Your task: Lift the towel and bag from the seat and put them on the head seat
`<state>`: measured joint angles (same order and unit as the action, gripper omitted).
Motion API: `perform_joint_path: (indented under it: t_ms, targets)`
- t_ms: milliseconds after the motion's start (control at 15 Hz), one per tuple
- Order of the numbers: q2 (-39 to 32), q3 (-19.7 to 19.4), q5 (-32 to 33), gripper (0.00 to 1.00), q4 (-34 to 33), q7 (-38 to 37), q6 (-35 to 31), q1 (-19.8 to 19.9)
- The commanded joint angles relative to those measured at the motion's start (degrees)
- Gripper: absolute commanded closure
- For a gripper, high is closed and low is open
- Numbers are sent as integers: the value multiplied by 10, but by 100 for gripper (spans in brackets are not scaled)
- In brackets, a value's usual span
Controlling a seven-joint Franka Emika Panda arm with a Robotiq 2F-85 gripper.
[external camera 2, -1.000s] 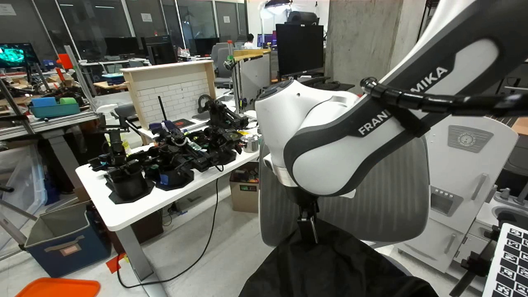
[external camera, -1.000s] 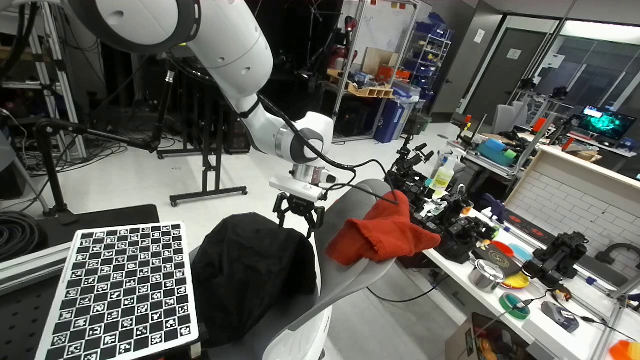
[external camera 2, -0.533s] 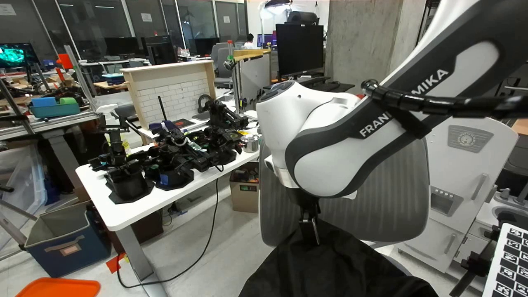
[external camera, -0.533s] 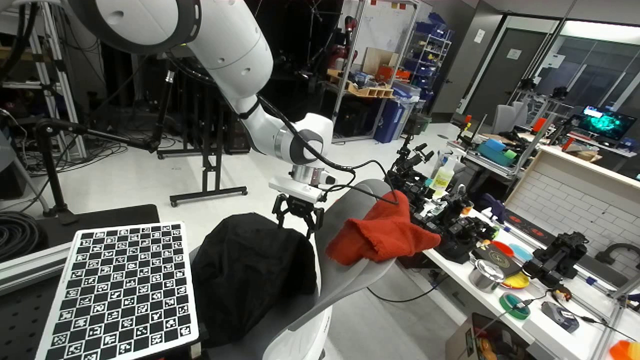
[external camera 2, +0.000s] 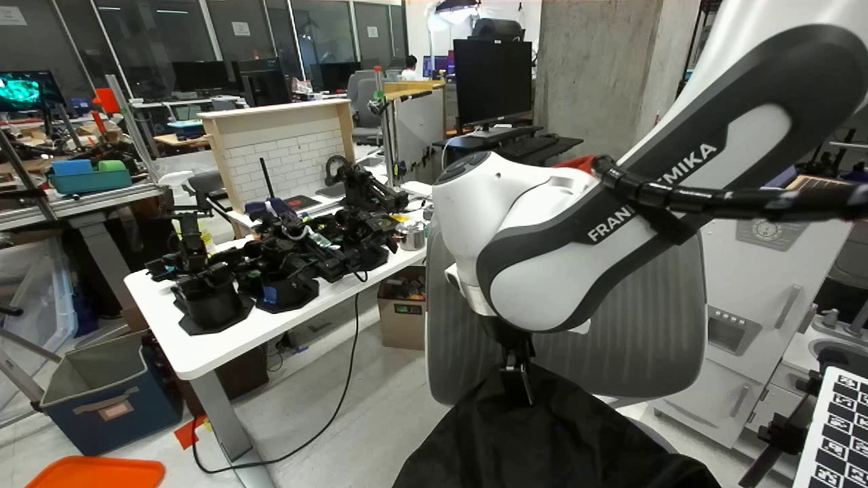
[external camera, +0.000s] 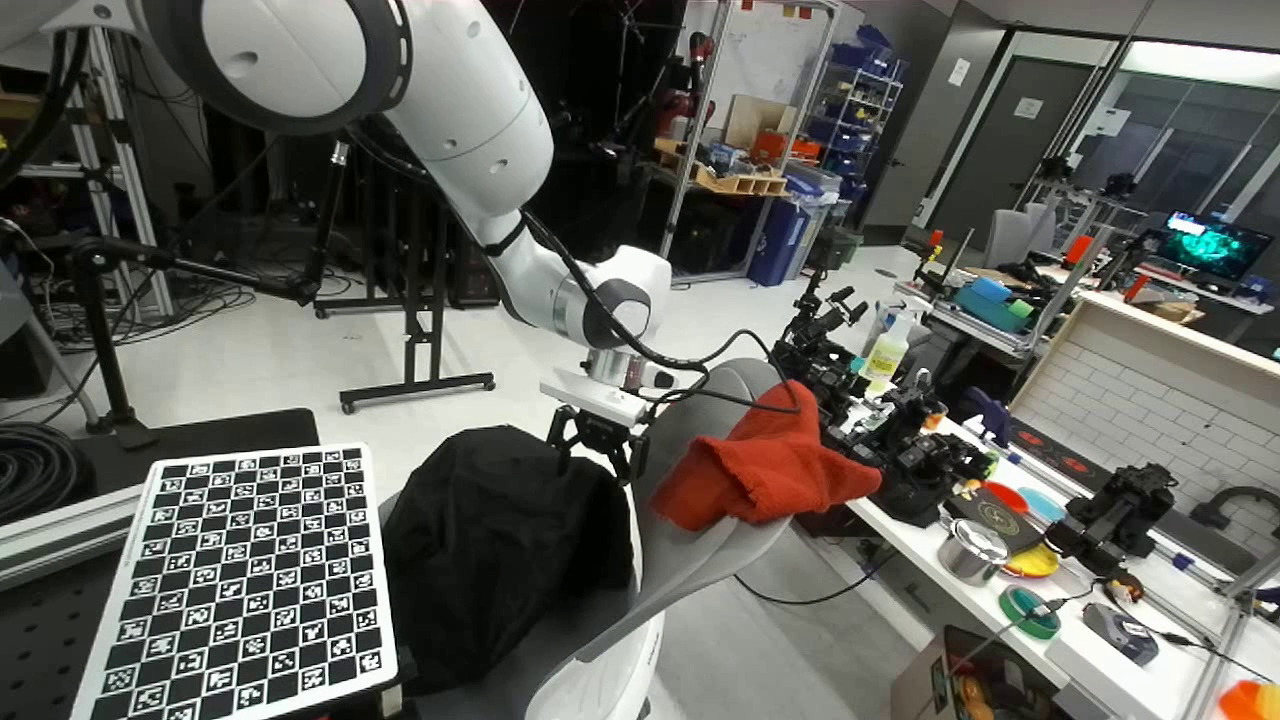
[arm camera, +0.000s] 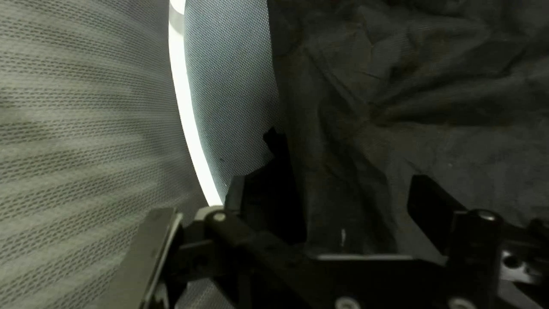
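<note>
In an exterior view I'm seeing the claw [external camera: 600, 468] hanging by the edge of what I'm taking for the bag [external camera: 500, 540], black and slumped on the seat [external camera: 530, 655], its fingers [external camera: 640, 458] standing apart. The red towel [external camera: 765, 470] is already draping over the backrest [external camera: 672, 560], so I'm judging that only the bag is left to move.

In an exterior view I'm getting the claw edge-on at the peak of the bag [external camera 2: 542, 440]; whether it's touching, I'm not able to tell.

In the wrist view the fingers are framing loose black folds, clamping nothing, with a bare strip of seat showing alongside. I'm expecting the bag to be light, limp and rather slick, hardly fragile. I'm favouring a deep pinch on the fold between the fingers, as a shallow one would probably be slipping off.
</note>
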<state>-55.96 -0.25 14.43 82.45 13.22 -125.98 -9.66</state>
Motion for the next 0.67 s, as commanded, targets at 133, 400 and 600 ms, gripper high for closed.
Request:
perform_joint_path:
  t_ms: [133,400,600]
  targets:
    - [-15,4,10,52,-23,1,0,8]
    - [-15,4,11,81,-27,0,-1,8]
    - [-14,3,12,99,-27,-1,-2,7]
